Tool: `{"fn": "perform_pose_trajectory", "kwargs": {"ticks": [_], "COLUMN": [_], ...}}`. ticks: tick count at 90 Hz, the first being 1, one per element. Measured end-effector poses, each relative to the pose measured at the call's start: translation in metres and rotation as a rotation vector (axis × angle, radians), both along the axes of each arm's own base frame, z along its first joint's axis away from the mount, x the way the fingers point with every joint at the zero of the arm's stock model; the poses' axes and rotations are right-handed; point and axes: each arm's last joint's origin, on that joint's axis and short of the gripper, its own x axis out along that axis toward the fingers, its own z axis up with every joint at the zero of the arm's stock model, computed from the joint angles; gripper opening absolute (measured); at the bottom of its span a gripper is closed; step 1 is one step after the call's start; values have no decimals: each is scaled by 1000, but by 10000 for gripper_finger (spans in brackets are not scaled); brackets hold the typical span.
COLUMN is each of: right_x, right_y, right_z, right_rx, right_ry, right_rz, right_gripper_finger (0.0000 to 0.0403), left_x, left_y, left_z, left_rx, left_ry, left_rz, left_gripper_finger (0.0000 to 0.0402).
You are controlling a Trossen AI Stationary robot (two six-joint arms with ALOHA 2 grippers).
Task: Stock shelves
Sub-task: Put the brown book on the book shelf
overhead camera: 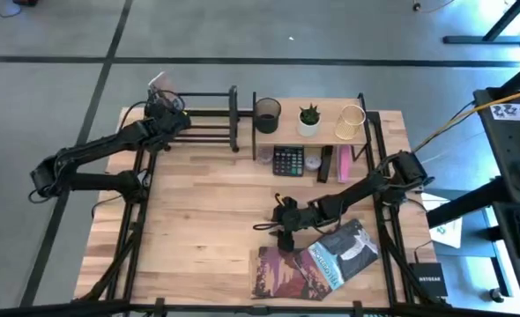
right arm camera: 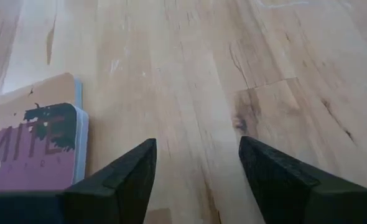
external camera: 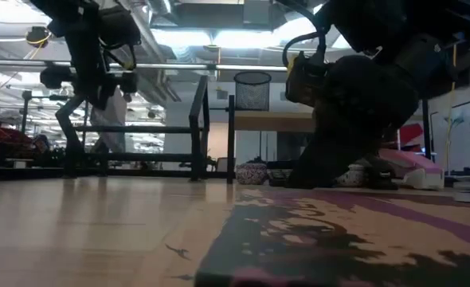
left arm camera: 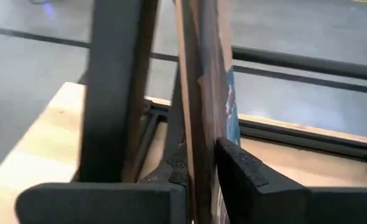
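Right gripper [overhead camera: 284, 218] hangs low over bare table, fingers spread, empty. Purple book [overhead camera: 282, 271] lies flat just beside it, toward the front edge, spine end nearest; right arm is closest. Left gripper [overhead camera: 160, 113] pinches an upright book [left arm camera: 202, 99] at the black rack [overhead camera: 209, 119], far back.

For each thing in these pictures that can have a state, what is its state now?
Left claw: shut on a thin dark book, held upright at the black metal-bar book rack.
Right claw: open, low over bare tabletop beside the purple-covered book.
Purple-covered book: lying flat, closed.
Grey-covered book: lying flat, overlapping the purple one.
Black mesh cup: upright on the light-wood board shelf.
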Motion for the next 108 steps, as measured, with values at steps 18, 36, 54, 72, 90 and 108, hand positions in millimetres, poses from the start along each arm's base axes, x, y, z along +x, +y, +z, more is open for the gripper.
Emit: {"fn": "perform_pose_trajectory", "kwargs": {"ticks": [18,36,54,72,90,108], "right_x": [0,0,0,0,0,0], "right_y": [0,0,0,0,0,0], "right_z": [0,0,0,0,0,0], "right_rx": [0,0,0,0,0,0], "right_ry": [0,0,0,0,0,0], "right_rz": [0,0,0,0,0,0], "right_gripper_finger": [218,218,218,218,218,218], "left_x": [0,0,0,-1,-1,-1], "left_y": [-1,-2,-2,-2,-3,-6], "left_z": [1,3,3,2,4,20], "left_rx": [36,82,68,33,37,81], "left_ry": [38,87,125,117,104,88], "left_rz": [18,39,15,0,-2,-13], "left_gripper_finger": [43,43,52,110,166,177]}}
